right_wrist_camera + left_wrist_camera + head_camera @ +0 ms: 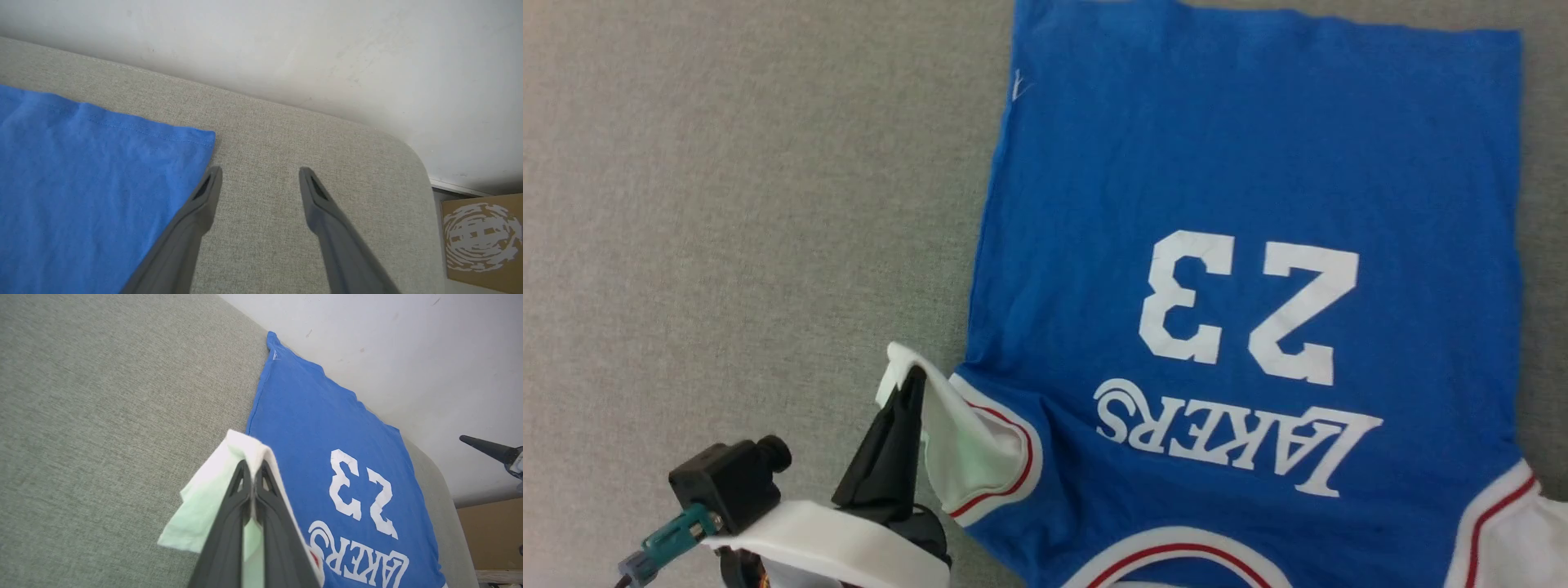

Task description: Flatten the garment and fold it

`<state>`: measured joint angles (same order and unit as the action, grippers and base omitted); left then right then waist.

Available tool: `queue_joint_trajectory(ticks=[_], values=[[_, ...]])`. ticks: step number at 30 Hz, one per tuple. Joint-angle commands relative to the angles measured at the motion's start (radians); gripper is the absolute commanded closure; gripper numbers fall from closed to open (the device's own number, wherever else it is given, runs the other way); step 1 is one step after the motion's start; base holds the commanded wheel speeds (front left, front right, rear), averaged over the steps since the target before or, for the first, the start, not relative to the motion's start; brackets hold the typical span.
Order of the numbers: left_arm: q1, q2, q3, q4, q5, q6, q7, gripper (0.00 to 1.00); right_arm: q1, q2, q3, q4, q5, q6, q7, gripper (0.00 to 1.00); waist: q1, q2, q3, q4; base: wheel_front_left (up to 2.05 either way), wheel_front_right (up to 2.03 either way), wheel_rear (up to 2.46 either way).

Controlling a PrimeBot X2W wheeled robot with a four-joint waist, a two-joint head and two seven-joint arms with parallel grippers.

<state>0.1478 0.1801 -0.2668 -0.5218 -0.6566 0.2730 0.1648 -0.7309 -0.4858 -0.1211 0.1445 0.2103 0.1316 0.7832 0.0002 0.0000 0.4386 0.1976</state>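
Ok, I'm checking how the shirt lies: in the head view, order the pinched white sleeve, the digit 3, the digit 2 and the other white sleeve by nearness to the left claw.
1. The pinched white sleeve, held in the left claw, lower left.
2. The digit 3, mid-garment.
3. The digit 2, right of the 3.
4. The other white sleeve, lower right corner.

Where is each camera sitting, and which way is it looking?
Head view: up on the head, looking down at the blue shirt on the grey cushion; the left end effector shows, pinching the white sleeve.
Left wrist view: on the left wrist, looking along its shut fingers over the shirt towards the white wall.
Right wrist view: on the right wrist, looking along the open right end effector at the cushion's corner.
Shared: all three see the shirt; both wrist views see the wall.
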Motion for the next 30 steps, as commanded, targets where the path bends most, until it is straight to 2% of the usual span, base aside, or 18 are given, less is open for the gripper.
queue_joint_trajectory(ticks=[1,8,15,16,17,18,27,30], values=[[-0.025,-0.011,-0.010,0.004,0.011,-0.010,-0.012,1.00,-0.029,-0.006,0.004,0.038,-0.013,-0.001,0.004,0.00,-0.0002,0.0000,0.082,0.070,0.00,0.00,0.00],[-0.051,-0.034,-0.032,0.026,0.011,-0.029,-0.041,1.00,-0.091,-0.011,-0.007,0.118,-0.030,-0.001,-0.009,0.00,-0.0002,0.0000,0.161,0.113,0.00,0.00,0.00],[-0.074,-0.048,-0.045,0.049,0.008,-0.041,-0.059,1.00,-0.097,-0.005,0.003,0.165,-0.027,-0.001,-0.030,0.00,-0.0002,0.0000,0.190,0.130,0.00,0.00,0.00],[-0.076,-0.049,-0.046,0.051,0.008,-0.042,-0.060,1.00,-0.097,-0.003,0.002,0.172,-0.026,-0.001,-0.027,0.36,-0.0002,0.0000,0.191,0.130,0.00,0.00,0.00],[-0.079,-0.049,-0.046,0.053,0.008,-0.041,-0.061,1.00,-0.099,-0.001,-0.003,0.178,-0.026,-0.001,-0.027,0.80,-0.0002,0.0000,0.192,0.130,0.00,0.00,0.00],[-0.081,-0.049,-0.045,0.055,0.009,-0.041,-0.062,1.00,-0.100,0.001,-0.003,0.180,-0.027,-0.001,-0.029,1.00,-0.0002,0.0000,0.191,0.128,0.00,0.00,0.00],[-0.073,-0.035,-0.021,0.063,0.012,-0.029,-0.066,1.00,-0.083,0.024,0.033,0.129,0.040,-0.001,-0.117,1.00,-0.0002,0.0000,0.107,0.054,0.00,0.00,0.00],[-0.065,-0.026,-0.009,0.067,0.009,-0.023,-0.061,1.00,0.003,0.003,0.063,0.061,0.095,-0.001,-0.148,1.00,-0.0002,0.0000,0.042,0.012,0.00,0.00,0.00]])
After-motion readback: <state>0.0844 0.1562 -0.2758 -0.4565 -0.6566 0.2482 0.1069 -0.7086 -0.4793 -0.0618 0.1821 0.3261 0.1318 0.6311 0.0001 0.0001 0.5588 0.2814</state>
